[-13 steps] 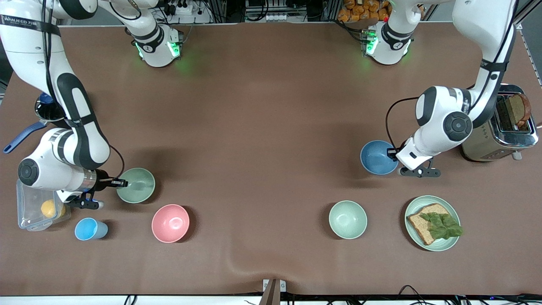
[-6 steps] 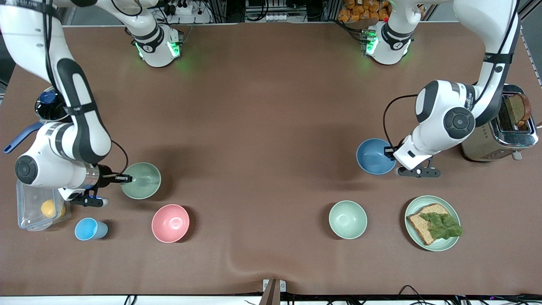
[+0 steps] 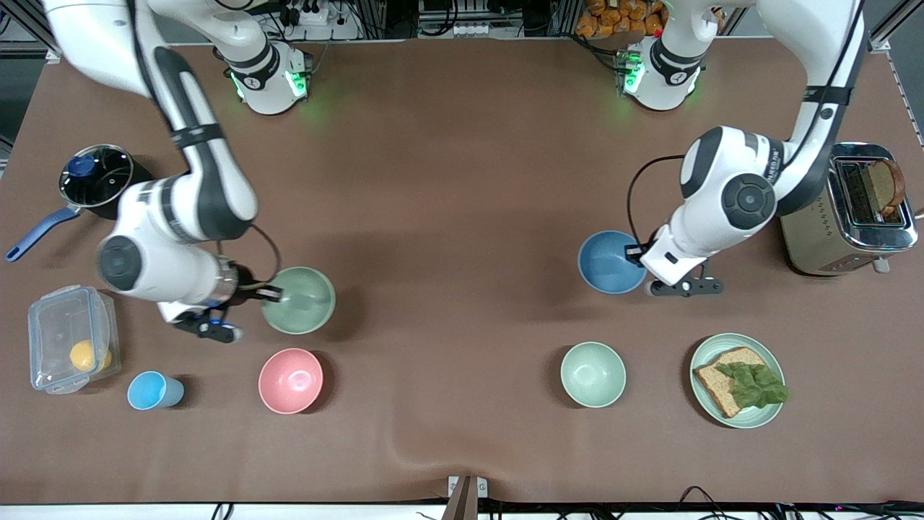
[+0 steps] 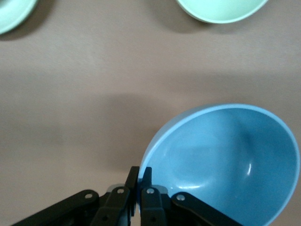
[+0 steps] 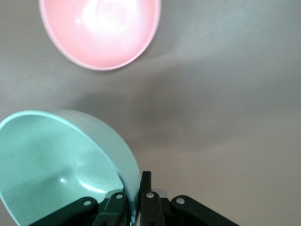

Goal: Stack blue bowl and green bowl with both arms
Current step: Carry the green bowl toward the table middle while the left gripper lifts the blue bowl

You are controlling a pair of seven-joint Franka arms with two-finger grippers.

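Observation:
My left gripper is shut on the rim of the blue bowl and holds it above the table at the left arm's end. In the left wrist view the blue bowl fills the corner with my left gripper pinching its rim. My right gripper is shut on the rim of the sage green bowl and holds it above the table at the right arm's end. In the right wrist view the green bowl hangs from my right gripper.
A pink bowl and a light-blue cup sit nearer the camera than the green bowl. A mint bowl and a plate with bread sit nearer than the blue bowl. A toaster, pot and plastic box stand at the table ends.
Both arms have carried their bowls toward the table's middle: the green bowl moved away from the plastic box, the blue bowl away from the toaster. Both bowls look raised off the table.

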